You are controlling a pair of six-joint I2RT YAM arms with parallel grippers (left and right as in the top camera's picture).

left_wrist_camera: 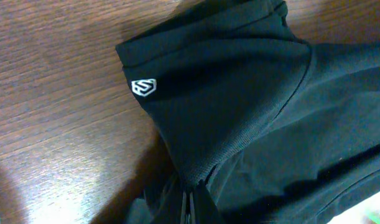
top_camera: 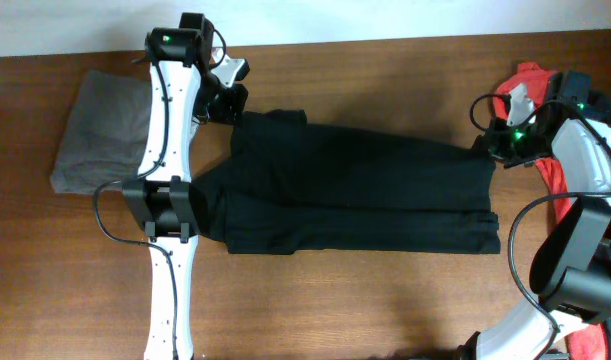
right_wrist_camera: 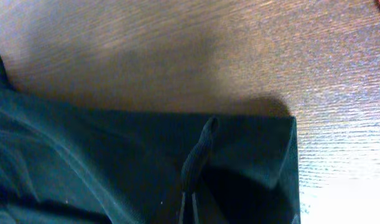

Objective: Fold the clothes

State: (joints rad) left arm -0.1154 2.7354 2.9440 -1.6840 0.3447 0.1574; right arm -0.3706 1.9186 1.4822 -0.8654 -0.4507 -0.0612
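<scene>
I saw 3 garments on the brown wooden table (top_camera: 385, 300): a black T-shirt (top_camera: 355, 195) stretched lengthwise across the middle, a grey folded garment (top_camera: 100, 135) far left, and a red shirt (top_camera: 528, 72) at the right edge.

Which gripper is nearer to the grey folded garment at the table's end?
Left. The left gripper is at the black T-shirt's sleeve end, close to the grey garment; the right gripper is at the shirt's far end.

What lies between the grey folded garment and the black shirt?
Overhead view: only the left arm's white link over bare table, between grey garment and black shirt.
</scene>
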